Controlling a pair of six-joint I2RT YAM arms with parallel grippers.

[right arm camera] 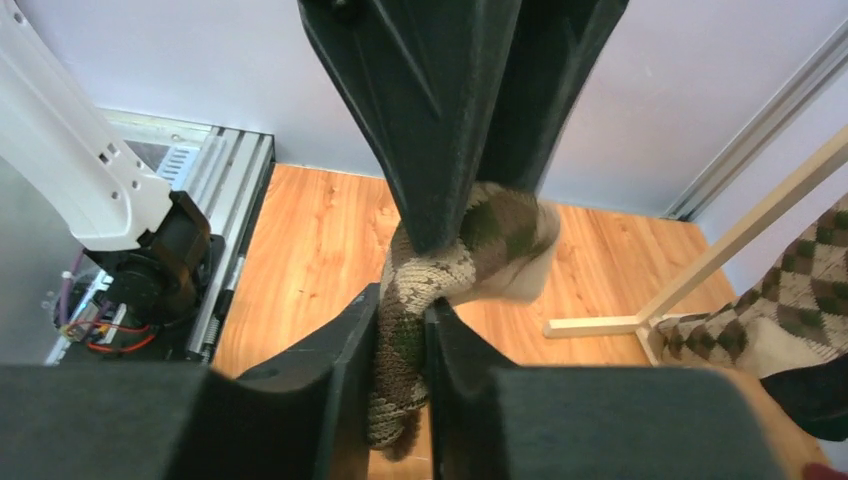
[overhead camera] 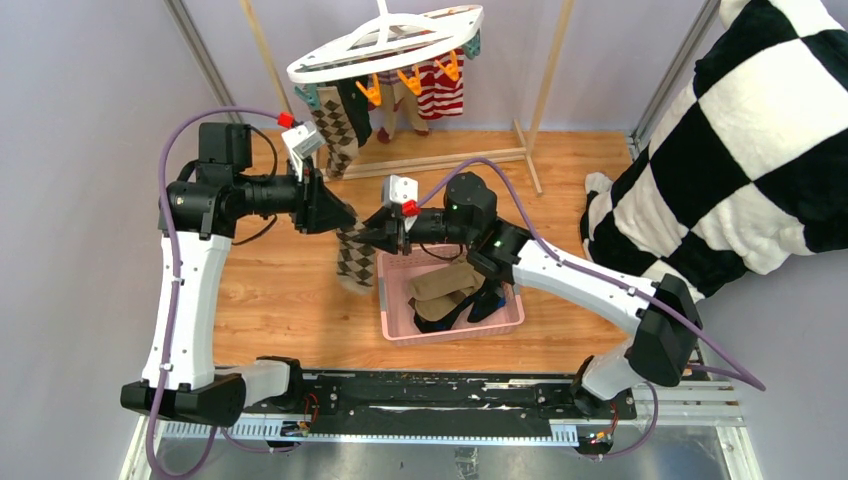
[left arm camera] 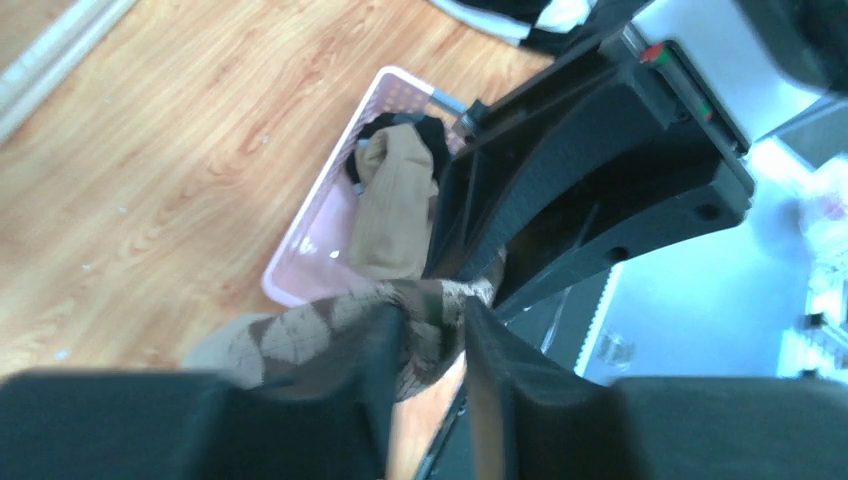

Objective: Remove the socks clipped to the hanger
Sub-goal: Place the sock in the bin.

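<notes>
The top camera sat high above and behind the arm bases, looking down and forward over the whole desk (overhead camera: pixel 270 290) to the hanger (overhead camera: pixel 385 45) by the far wall. The left wrist camera rode close behind the left fingers (left arm camera: pixel 492 390), facing down onto the pink basket (left arm camera: pixel 300 240). The right wrist camera, equally close behind the right fingers (right arm camera: pixel 345 385), faced the left arm's base (right arm camera: pixel 150 270). All three shared the brown argyle sock (overhead camera: pixel 352 262) pinched between both pairs of fingers; top and left wrist also shared the basket.

Black left gripper (overhead camera: pixel 345 214) points to 3 o'clock, black right gripper (overhead camera: pixel 372 230) to 9; both clamp one brown argyle sock (overhead camera: pixel 352 262).
</notes>
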